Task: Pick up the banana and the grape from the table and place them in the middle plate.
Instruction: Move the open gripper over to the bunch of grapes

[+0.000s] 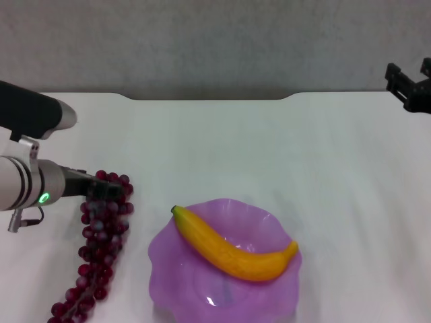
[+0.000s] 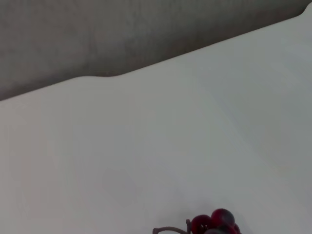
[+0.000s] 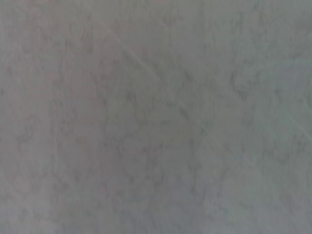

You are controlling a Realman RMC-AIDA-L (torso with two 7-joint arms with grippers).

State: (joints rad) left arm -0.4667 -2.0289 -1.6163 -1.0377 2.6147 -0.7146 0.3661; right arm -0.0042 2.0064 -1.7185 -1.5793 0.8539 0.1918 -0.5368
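- The left claw [image 1: 101, 190] reaches in from the left edge of the head view and sits at the upper end of the grape [image 1: 100, 232]; its dark tip merges with the dark berries, so I cannot tell whether it is apart, together or clamped on the bunch.
- The left wrist view shows none of that claw; only a few red berries and a bit of curved stem of the grape [image 2: 214, 223] show at the picture's edge, the rest cut off.
- The right claw [image 1: 411, 84] is held off at the far right, above the back edge of the surface, and is cut by the frame; it is apart.
- The right wrist view shows only a blurred, mottled grey field with nothing recognisable.
- The grape lies on the surface [image 1: 269, 148] just left of the middle plate [image 1: 168, 256], running from the claw down toward the near edge, where its thin end is cropped.
- The banana [image 1: 232, 250] lies inside the middle plate, slanting across it, its dark-tipped end at the plate's far-left rim and its other end at the right rim.
- The near rim of the plate is cut off by the frame.
- The surface is plain white and smooth, with a notched far edge; behind it stands a grey, speckled wall [image 1: 215, 40].
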